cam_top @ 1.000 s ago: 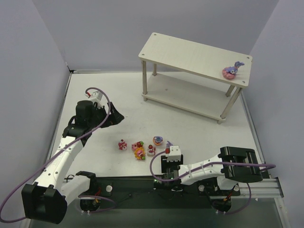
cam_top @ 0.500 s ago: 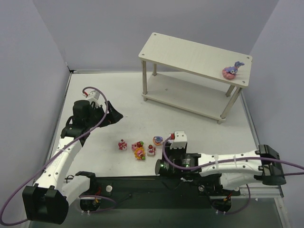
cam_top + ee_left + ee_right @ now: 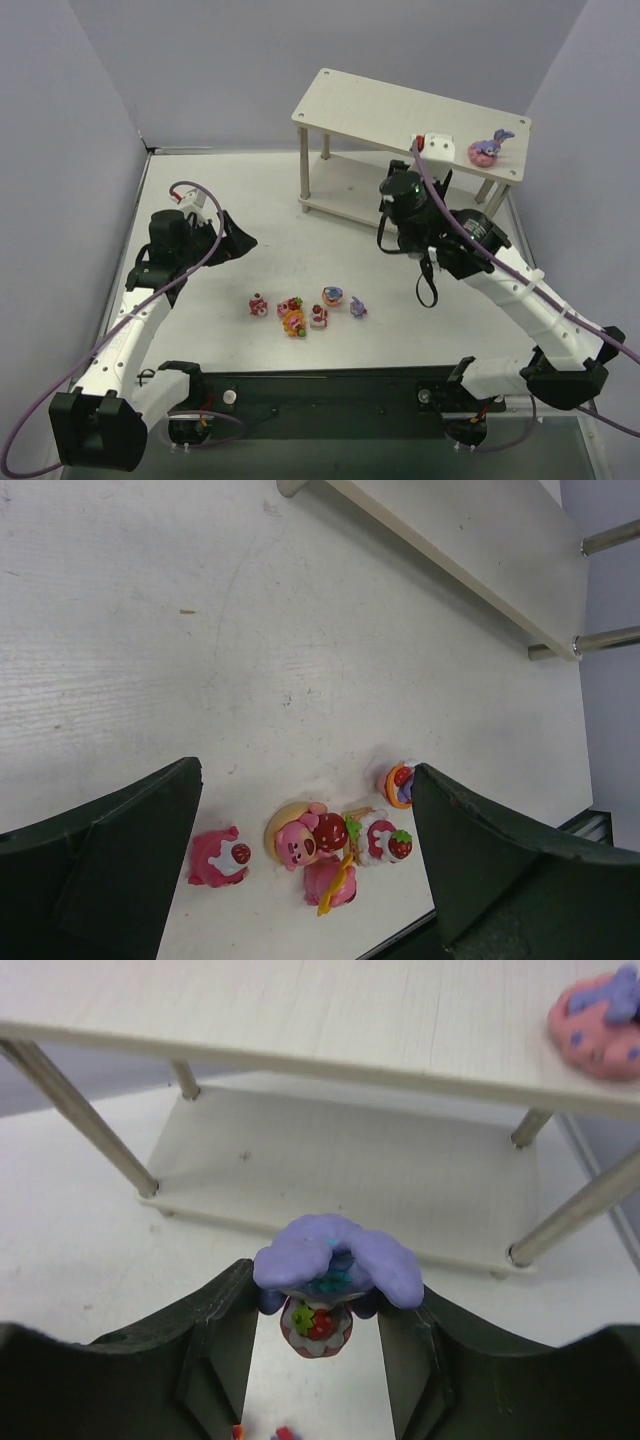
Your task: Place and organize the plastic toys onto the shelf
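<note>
- Purple plastic is showing between the fingers of the right gripper, whose jaws are clamping a long-eared bunny by its sides; a red, strawberry-like piece is sitting just under the drooping ears.
- Pale and unfinished, the wooden shelf is standing at the far right of the white table, and the right arm is reaching up to its near edge.
- Seen from the right wrist, the held bunny is hanging in front of the shelf, clear of both the top and the lower board.
- Lying on the top board near its right end is a second bunny, resting on a round pink base.
- Near the front of the table, a cluster of toys is sitting well apart from the shelf.
- Among them are a pink cake shape, a pink figure on an orange base, a strawberry-topped piece and a purple-and-orange piece.
- Looking down at that cluster, the left gripper is hovering with its jaws wide apart, gripping nothing.
</note>
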### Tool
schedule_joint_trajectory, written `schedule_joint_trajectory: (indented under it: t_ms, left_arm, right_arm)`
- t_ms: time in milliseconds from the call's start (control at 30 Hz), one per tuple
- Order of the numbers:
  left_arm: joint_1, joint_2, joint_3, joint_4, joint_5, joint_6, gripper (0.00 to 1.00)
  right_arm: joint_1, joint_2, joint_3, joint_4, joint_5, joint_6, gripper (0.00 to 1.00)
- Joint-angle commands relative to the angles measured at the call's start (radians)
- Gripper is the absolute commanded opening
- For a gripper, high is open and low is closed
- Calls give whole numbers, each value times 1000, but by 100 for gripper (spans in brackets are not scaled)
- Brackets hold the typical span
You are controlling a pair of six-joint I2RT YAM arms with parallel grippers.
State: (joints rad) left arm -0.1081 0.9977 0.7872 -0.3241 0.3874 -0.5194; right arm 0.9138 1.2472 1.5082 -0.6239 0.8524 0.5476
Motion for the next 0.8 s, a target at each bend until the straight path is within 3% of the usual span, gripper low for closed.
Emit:
schedule_joint_trajectory:
  t_ms: [0,267,433,767]
  left_arm:
    - [7,-21,4,48,21,15,96]
    - [8,-44,30,14,5,55,95]
    - [7,-56,23,13,5,59,96]
    - [7,-60,15,19,22,53,96]
  right_arm:
    - [-96,141,217,-5,-64,-280,0]
    - [-259,348,570,-7,-137,-434,0]
    - [-366,402,606,-8,-203,-440,0]
    - [-452,436,601,4,-283,-439,0]
